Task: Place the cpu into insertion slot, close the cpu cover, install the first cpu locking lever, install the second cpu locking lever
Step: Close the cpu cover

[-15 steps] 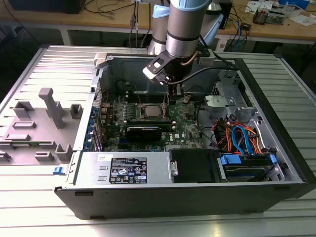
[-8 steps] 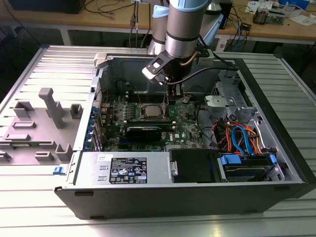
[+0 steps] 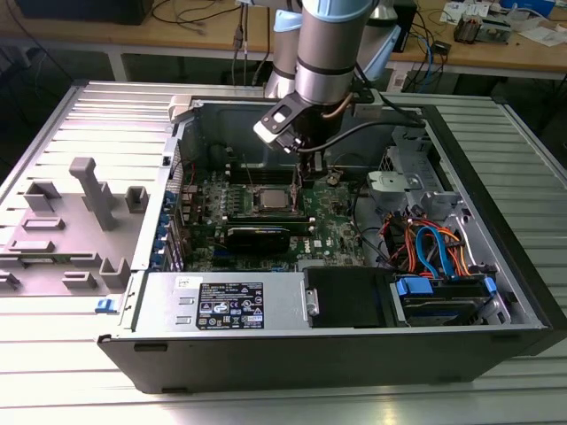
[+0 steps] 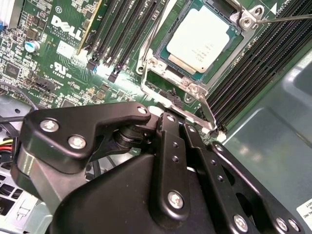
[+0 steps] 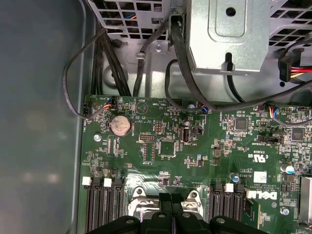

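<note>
Pincer (image 4: 181,124) closed, my tips together and set low against the raised cpu cover, I judge so as to bear on it, since the cpu (image 4: 202,39) just beyond my tips already lies flat, the cover still standing open

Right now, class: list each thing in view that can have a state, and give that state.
cpu, seated in the insertion slot.
cpu cover, open, standing up.
locking lever, latched or not cannot tell.
gripper, shut, tips at the raised cpu cover.
computer case, open, lying on its side.
</note>
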`<state>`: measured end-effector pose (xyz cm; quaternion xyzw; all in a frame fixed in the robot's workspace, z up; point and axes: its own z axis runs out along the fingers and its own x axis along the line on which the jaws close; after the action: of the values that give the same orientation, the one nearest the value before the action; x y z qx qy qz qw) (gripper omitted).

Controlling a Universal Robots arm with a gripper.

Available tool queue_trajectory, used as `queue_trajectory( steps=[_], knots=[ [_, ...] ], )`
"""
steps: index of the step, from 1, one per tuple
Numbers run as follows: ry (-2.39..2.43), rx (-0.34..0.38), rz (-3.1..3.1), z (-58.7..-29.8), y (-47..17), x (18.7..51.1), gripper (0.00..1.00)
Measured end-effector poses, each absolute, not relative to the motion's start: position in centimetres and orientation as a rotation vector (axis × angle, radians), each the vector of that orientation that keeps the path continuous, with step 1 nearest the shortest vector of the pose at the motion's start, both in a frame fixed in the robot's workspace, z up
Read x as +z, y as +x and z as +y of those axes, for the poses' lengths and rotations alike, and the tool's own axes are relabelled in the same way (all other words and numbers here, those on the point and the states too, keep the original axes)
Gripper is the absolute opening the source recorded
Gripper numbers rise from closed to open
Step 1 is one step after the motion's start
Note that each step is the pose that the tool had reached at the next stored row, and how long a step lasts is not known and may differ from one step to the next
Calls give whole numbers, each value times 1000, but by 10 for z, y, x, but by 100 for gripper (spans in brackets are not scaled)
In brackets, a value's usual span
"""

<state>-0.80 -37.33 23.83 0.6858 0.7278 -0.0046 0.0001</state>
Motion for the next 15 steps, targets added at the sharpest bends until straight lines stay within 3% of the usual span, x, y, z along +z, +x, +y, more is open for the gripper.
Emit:
queue_trajectory(
  steps=[15],
  knots=[
    [2154,-15,2287,-373,-12,237,11]
  ],
)
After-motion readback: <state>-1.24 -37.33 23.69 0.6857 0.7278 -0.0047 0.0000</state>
